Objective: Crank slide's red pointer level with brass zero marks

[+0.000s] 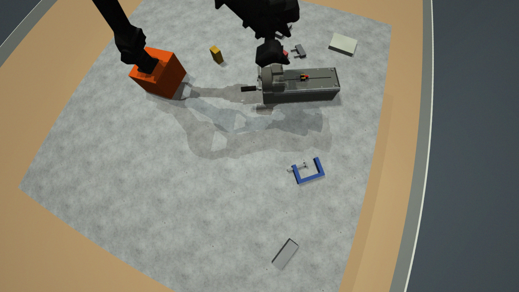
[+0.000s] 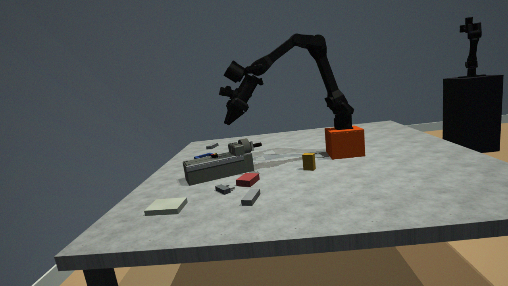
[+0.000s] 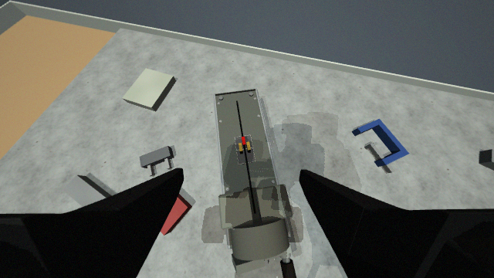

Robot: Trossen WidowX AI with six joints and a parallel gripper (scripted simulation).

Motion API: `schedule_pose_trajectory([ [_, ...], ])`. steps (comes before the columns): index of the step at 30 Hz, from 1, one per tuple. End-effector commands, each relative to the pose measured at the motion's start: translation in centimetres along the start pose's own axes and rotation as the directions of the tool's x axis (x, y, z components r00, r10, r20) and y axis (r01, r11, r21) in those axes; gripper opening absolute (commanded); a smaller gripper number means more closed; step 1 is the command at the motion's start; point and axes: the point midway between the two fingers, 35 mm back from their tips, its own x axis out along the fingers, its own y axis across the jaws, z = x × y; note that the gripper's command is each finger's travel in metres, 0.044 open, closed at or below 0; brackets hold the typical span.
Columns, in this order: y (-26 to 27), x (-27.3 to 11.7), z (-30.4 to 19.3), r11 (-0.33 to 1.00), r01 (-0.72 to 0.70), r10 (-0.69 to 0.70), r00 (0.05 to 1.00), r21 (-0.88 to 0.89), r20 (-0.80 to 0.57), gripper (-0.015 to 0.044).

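Note:
The grey machine (image 1: 301,96) (image 2: 220,173) (image 3: 228,116) stands on the table with its crank handle (image 1: 248,88) (image 2: 257,144) (image 3: 287,269) on the side toward the arm's base. The dark handle is free of the fingers. The red pointer (image 1: 306,76) (image 3: 243,140) sits in the slot near the two brass marks (image 3: 248,147). In the wrist view its red part is slightly past the marks, toward the machine's far end. My gripper (image 1: 289,49) (image 2: 227,123) (image 3: 243,174) is open and empty, well above the machine.
A pale block (image 1: 342,44) (image 2: 166,206) (image 3: 150,89), a dark pronged piece (image 1: 300,51) (image 2: 223,188) and a red block (image 2: 247,179) (image 3: 177,216) lie on one side. A blue clamp (image 1: 311,177) (image 3: 391,138) lies on the other. A yellow block (image 1: 217,55) (image 2: 308,162) stands near the orange base (image 1: 177,78) (image 2: 346,143).

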Motion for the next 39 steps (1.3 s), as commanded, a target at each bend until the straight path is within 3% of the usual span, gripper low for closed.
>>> schedule_pose_trajectory([
  [1,-1.4,-1.2,-1.2,1.000,-0.010,0.010,1.000,-0.024,0.004,0.0440],
  [24,-5.7,-6.3,-8.1,0.984,-0.036,0.054,0.994,-0.172,0.100,0.0440],
  [39,-6.3,-0.3,-13.0,0.984,-0.036,0.054,0.994,-0.172,0.099,0.0440],
])
